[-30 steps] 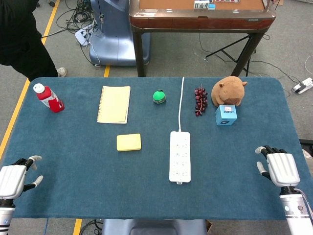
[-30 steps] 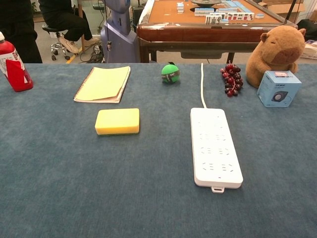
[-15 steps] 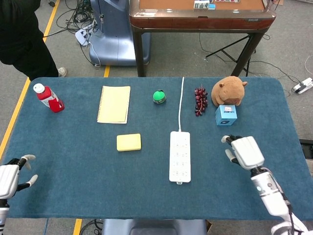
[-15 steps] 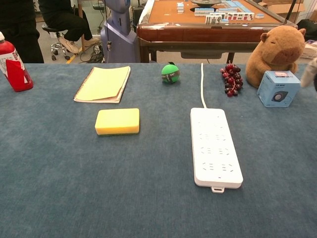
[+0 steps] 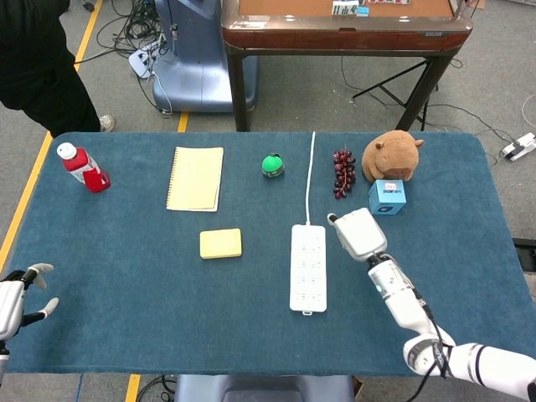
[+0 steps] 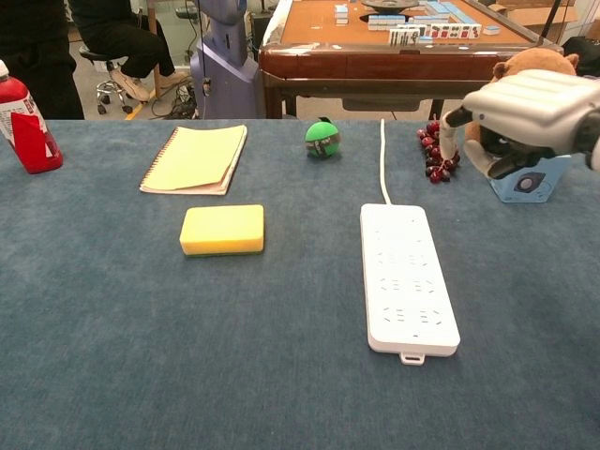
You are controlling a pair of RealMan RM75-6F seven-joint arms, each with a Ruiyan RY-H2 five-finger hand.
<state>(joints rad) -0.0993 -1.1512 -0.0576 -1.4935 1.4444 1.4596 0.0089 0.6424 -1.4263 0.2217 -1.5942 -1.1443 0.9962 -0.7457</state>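
Observation:
My right hand (image 5: 360,234) hovers over the table just right of the white power strip (image 5: 307,266), in front of the purple grapes (image 5: 343,172) and the small blue box (image 5: 387,197). It holds nothing, and its fingers hang bent down and apart. In the chest view the right hand (image 6: 525,117) covers much of the brown capybara plush (image 6: 536,58) and the top of the blue box (image 6: 530,185), with the grapes (image 6: 436,150) just to its left. My left hand (image 5: 12,301) sits empty, fingers spread, over the table's front left corner.
A red bottle (image 5: 82,167) stands at the far left. A yellow notebook (image 5: 195,177), a yellow sponge (image 5: 220,243) and a green ball (image 5: 272,165) lie left of the strip's cord. A wooden table (image 5: 343,25) stands behind.
My right hand has swung from the front right edge leftward and forward to beside the power strip. My left hand has moved a little left, still over the table.

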